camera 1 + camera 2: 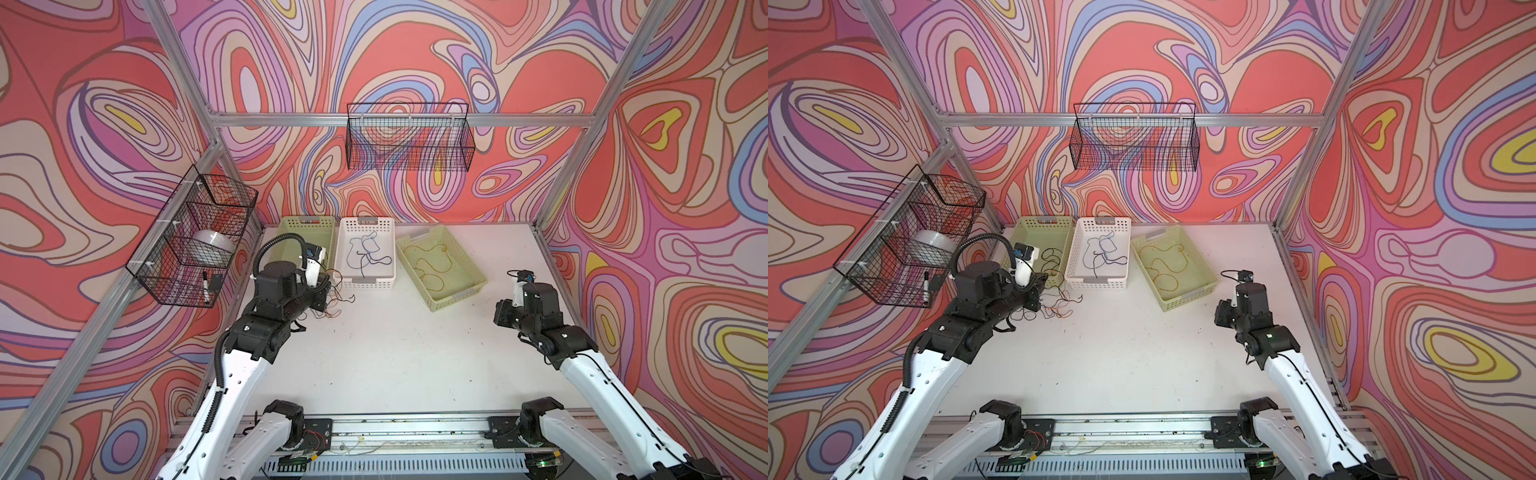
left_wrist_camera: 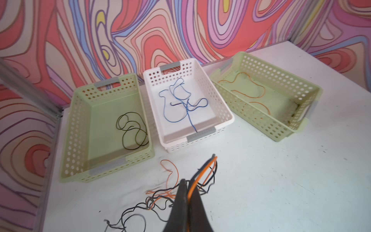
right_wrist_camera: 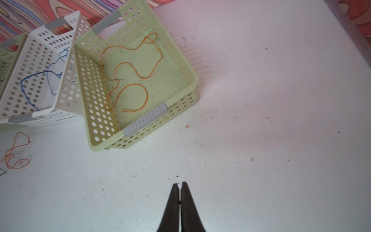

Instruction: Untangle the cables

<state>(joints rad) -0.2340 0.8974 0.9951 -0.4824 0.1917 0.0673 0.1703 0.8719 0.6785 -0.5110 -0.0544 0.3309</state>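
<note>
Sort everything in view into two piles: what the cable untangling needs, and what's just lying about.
Job:
cable tangle, gripped by the shut left tool
dark cable in left green basket
blue cable in white basket
orange cable in right green basket
right tool, shut, empty

Lying about:
back wire basket
side wire basket, holding a white roll and a marker
</note>
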